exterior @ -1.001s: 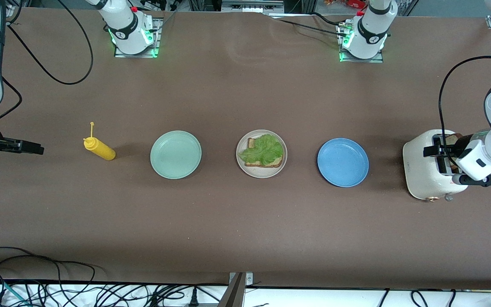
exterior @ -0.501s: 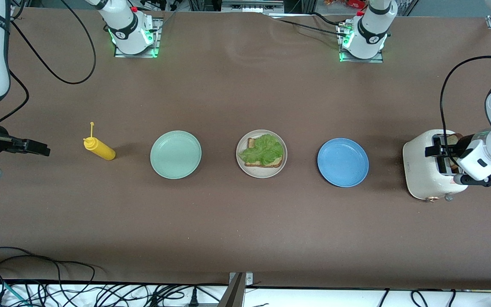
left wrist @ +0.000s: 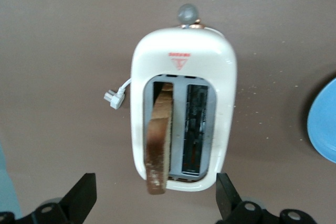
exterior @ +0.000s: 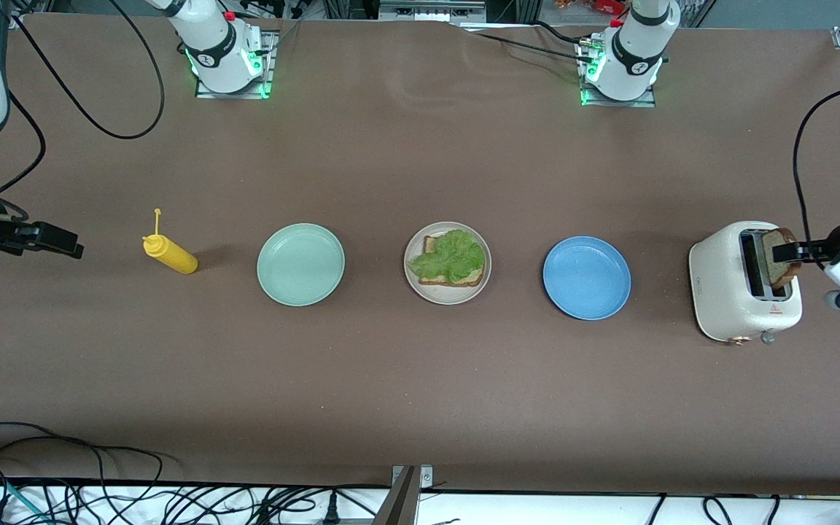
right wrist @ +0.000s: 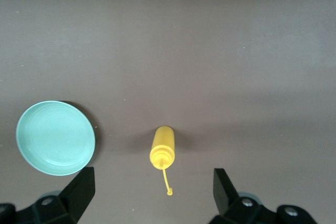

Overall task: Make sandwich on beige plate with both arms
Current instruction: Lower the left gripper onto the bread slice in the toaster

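A: One toast slice [exterior: 443, 275] under lettuce [exterior: 451, 257] lies on the beige plate [exterior: 413, 281], between the mint plate [exterior: 300, 264] and blue plate [exterior: 586, 277].

B: And the second slice [left wrist: 159, 140]?

A: Leaning in the toaster [left wrist: 182, 66]. The left gripper [left wrist: 152, 203] hangs above it, jaws wide; a crooked pinch could crumble it.

B: The right gripper [right wrist: 149, 195]?

A: Spread, empty, above the mustard bottle [right wrist: 162, 148].

Looks like a robotics lab, not anyone's kitchen: a big brown-covered table [exterior: 420, 379] with two arm bases [exterior: 224, 55] bolted along one edge, glowing green, and loose black cables [exterior: 99, 496] bundled at the table's near edge. The kitchen stuff is just props, like the white toaster [left wrist: 184, 108] under the left gripper [left wrist: 155, 203].
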`<state>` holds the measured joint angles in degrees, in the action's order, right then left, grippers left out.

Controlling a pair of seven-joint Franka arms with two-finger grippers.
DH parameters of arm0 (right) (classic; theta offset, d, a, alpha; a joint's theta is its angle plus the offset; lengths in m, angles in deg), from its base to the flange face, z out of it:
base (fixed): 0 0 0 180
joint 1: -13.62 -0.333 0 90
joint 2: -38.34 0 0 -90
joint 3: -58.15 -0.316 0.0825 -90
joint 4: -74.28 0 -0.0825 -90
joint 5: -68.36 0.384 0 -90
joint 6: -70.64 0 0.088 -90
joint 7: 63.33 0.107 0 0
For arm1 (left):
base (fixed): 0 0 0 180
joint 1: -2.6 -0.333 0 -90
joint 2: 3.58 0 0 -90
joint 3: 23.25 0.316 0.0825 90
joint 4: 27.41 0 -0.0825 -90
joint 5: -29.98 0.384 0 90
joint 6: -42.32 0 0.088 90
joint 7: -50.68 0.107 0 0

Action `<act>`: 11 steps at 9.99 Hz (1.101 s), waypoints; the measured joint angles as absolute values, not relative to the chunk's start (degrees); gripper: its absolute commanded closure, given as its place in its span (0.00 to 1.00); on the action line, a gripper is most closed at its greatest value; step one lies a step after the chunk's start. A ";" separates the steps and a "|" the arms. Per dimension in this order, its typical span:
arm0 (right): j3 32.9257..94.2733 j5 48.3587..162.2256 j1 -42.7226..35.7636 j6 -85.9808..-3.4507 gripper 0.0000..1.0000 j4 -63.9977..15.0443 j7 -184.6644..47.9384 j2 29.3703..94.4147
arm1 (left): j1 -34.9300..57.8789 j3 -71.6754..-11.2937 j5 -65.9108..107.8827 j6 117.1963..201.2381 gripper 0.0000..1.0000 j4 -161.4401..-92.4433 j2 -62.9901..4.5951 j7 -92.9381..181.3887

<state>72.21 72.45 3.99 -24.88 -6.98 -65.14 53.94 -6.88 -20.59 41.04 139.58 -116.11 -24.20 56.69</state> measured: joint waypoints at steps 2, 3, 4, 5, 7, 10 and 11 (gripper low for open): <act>72.06 72.38 3.05 -24.85 0.00 -8.35 -63.00 51.59 | -9.19 -20.73 40.29 140.38 0.00 -117.47 -24.06 57.44; 71.50 72.38 3.17 -24.85 0.00 -8.91 -62.65 50.78 | -10.26 -20.76 39.75 142.71 0.00 -119.38 -23.52 57.96; 70.68 72.38 3.44 -24.87 0.00 -9.68 -61.86 50.17 | -11.03 -20.79 39.52 146.10 0.00 -122.56 -22.38 58.10; 69.64 72.37 3.86 -25.18 0.00 -10.46 -61.13 49.68 | -11.53 -20.81 39.38 149.81 0.00 -126.56 -20.83 58.12; 66.91 72.36 5.56 -26.93 0.00 -11.85 -60.81 48.87 | -11.95 -20.90 38.64 154.30 0.00 -132.36 -18.53 58.12; 64.13 72.35 6.84 -27.10 0.00 -13.77 -58.85 46.51 | -11.98 -21.06 36.49 154.89 0.21 -134.30 -17.84 58.12; 63.46 72.30 7.24 -27.10 0.00 -14.72 -57.66 45.57 | -12.01 -21.06 36.49 154.99 0.29 -134.90 -17.84 58.25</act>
<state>63.46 72.30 7.24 -27.10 -14.72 -57.66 45.57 -12.01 -21.06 36.49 154.99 -134.90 -17.84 58.25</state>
